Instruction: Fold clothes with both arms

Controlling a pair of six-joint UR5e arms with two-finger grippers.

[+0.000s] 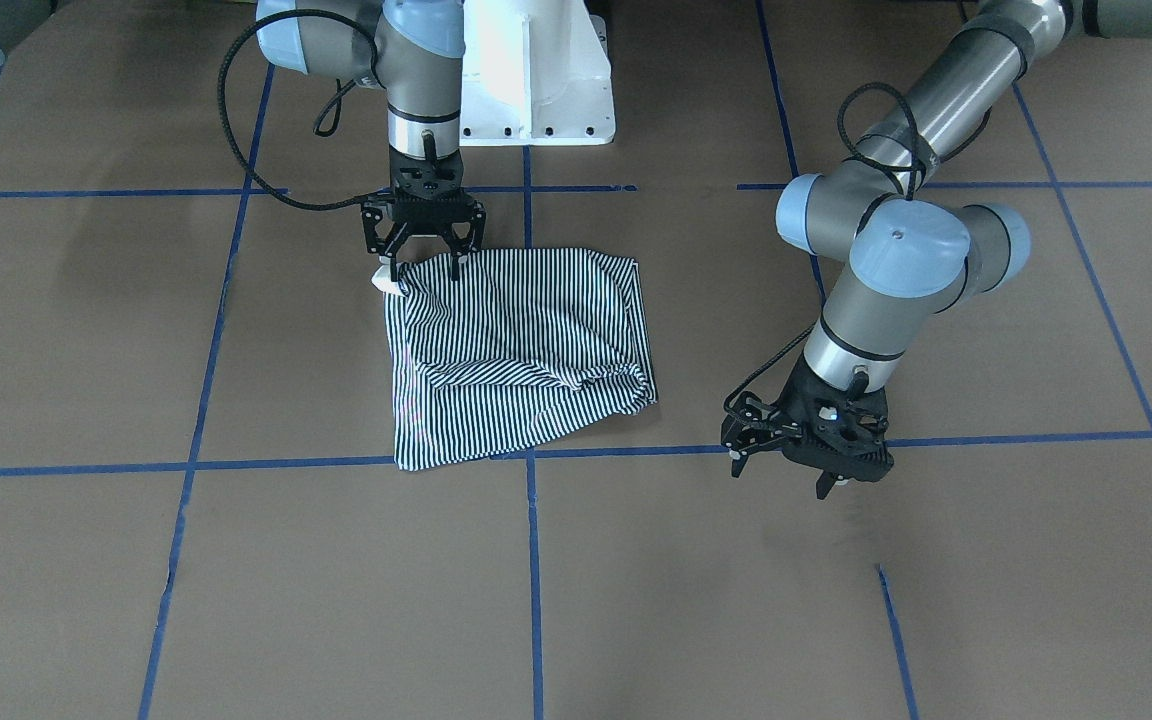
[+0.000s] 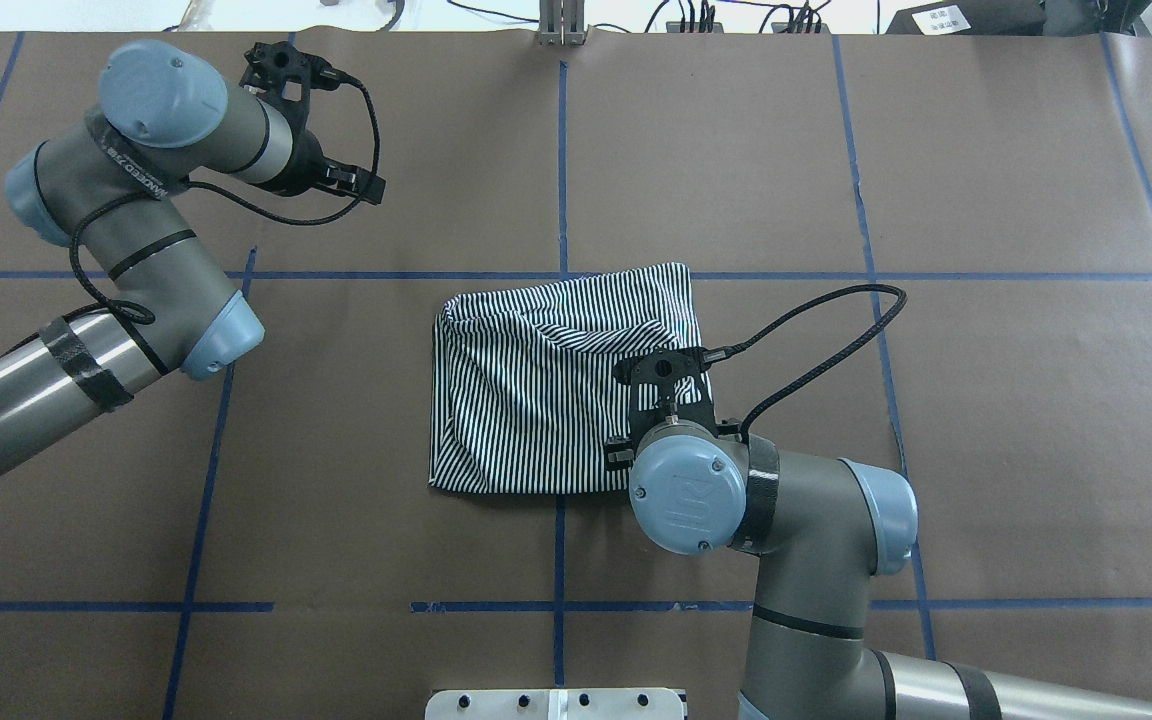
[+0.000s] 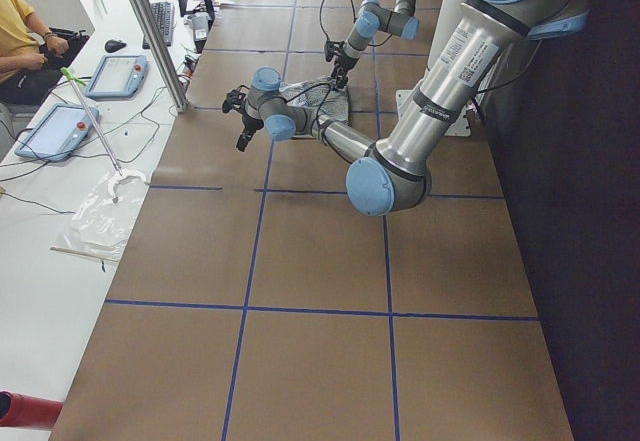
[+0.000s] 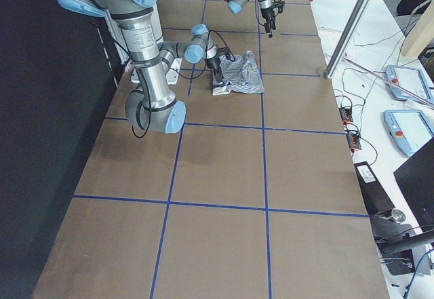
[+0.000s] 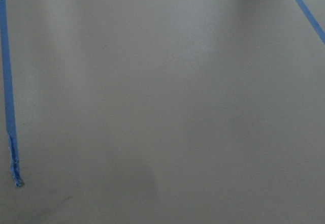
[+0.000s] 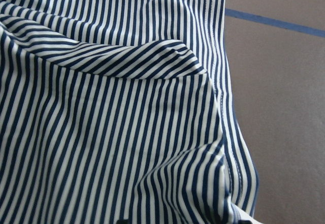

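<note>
The striped polo shirt point(image 1: 526, 350) lies folded into a rough rectangle in the middle of the brown table point(image 1: 136, 300), with loose wrinkles. It also shows in the overhead view point(image 2: 546, 390) and fills the right wrist view point(image 6: 101, 132). A bit of its cream collar point(image 1: 381, 280) sticks out at the corner near the robot. My right gripper point(image 1: 426, 268) stands upright over that corner, jaws spread, with the fingertips point(image 1: 456, 268) at the cloth's edge. My left gripper point(image 1: 781, 478) is open and empty above bare table, well off to the shirt's side. The left wrist view shows only bare table.
Blue tape lines point(image 1: 531, 560) divide the brown table into squares. The white pedestal base point(image 1: 536, 80) stands at the robot's edge. A seated operator point(image 3: 20, 41) and tablets point(image 3: 118, 73) are at a side desk beyond the table's far edge.
</note>
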